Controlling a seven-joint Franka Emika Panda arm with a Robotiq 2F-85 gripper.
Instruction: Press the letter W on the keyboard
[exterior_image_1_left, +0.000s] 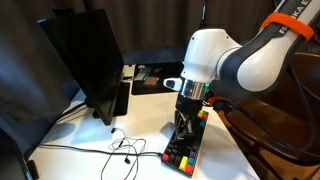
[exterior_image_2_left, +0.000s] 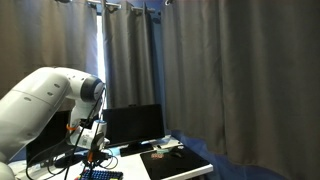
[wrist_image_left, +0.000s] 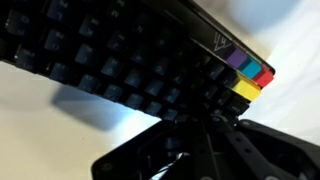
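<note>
1. The keyboard (exterior_image_1_left: 186, 153) is lying on the white surface (exterior_image_1_left: 70, 130), right of the monitor (exterior_image_1_left: 85, 55), its coloured keys (wrist_image_left: 252, 78) showing at both ends.
2. The gripper (exterior_image_1_left: 184, 124) is hanging directly over the dark keys. Its fingers are together.
3. A thin cable (exterior_image_1_left: 122, 150) is trailing left of the keyboard.

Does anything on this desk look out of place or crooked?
The keyboard lies askew, off to one side of the monitor rather than squarely in front of it. A thin cable sprawls in loose loops on the table. Nothing looks spilled or damaged.
</note>
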